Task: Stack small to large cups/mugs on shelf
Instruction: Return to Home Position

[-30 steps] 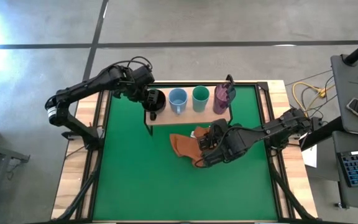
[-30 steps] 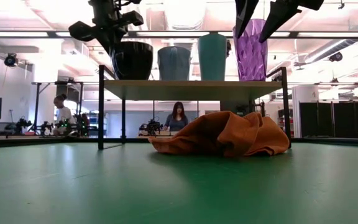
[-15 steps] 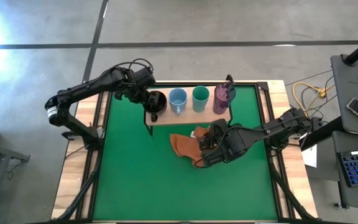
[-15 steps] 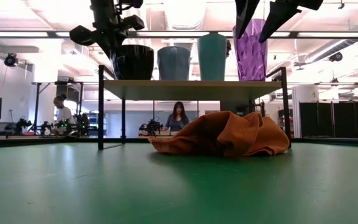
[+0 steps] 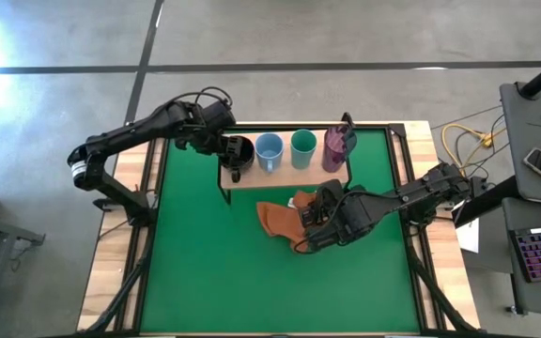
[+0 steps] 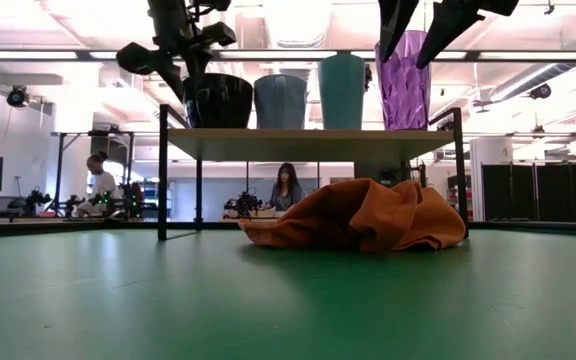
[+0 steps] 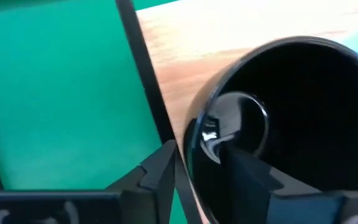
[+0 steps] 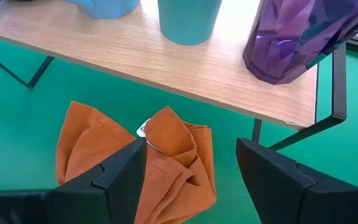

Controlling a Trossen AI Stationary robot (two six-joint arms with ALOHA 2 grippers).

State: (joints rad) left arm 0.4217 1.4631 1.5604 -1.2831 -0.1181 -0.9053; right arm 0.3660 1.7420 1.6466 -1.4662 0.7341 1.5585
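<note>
My left gripper [image 7: 196,148] sits at the shelf's [image 5: 280,178] left end, its two fingers parted astride the black mug's [image 5: 240,150] wall, one inside and one outside, not pinching it. I count four vessels upright in one row on the plank: black mug, light blue mug [image 5: 269,148], teal cup [image 5: 302,144], purple cup [image 5: 337,143]. One orange cloth [image 5: 275,219] lies crumpled on the green mat [image 5: 252,272] in front. My right gripper [image 8: 191,165] hovers over it, partly open and empty.
</note>
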